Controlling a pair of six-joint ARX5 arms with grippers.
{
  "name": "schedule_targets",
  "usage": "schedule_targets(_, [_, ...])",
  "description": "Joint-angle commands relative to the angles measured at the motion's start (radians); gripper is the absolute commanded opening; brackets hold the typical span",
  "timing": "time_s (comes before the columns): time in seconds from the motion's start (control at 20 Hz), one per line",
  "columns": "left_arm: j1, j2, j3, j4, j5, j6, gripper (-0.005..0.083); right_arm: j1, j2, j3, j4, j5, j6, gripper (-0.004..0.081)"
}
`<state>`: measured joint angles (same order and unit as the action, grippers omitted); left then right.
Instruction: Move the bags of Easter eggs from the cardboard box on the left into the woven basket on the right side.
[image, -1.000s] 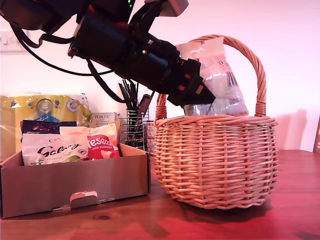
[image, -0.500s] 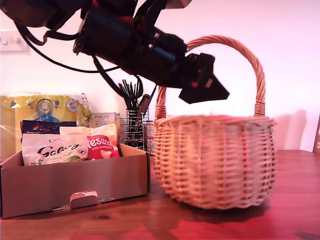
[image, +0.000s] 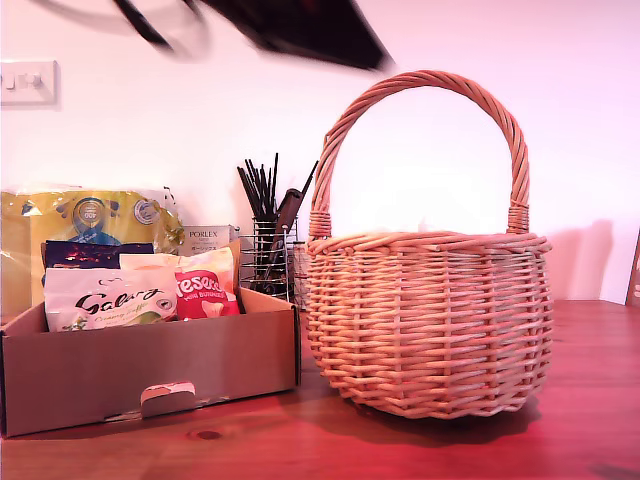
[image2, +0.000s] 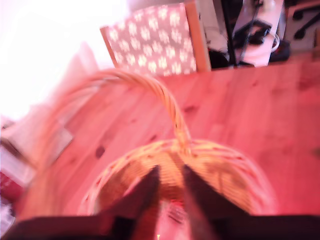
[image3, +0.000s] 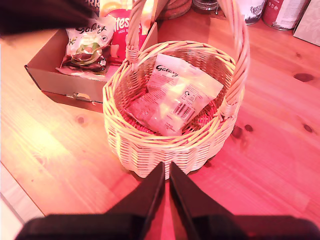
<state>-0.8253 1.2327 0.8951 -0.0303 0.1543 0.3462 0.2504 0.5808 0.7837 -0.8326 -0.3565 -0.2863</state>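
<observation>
The woven basket stands on the wooden table at the exterior view's right. A white Galaxy bag lies inside it, as the second wrist view shows. The cardboard box at the exterior view's left holds a white Galaxy bag, a red-and-white Maltesers bag and a dark blue bag. My first gripper hovers above the basket, blurred, holding nothing, with a narrow gap between its fingers. Its arm is a dark smear at the exterior view's top edge. My second gripper is shut and empty, high above the basket.
Behind the box stand a big yellow pack, a small white Porlex box and a black wire utensil holder. A chair with a patterned cushion stands beyond the table's edge. Tins stand past the basket.
The first arm let the white bag fall into the basket, then rose quickly up and toward the exterior view's left. Only its blur remains at the top edge.
</observation>
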Motion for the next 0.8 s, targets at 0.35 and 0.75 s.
schedule_targets(0.35, [0.473, -0.124, -0.047, -0.233, 0.167, 0.186, -0.0021, 0.005, -0.003, 0.017, 0.005, -0.012, -0.007, -0.0013])
schedule_targets(0.75, [0.723, 0.022, -0.043, -0.232, 0.296, 0.51, 0.0003, 0.006, -0.003, 0.017, 0.006, -0.019, -0.006, -0.0013])
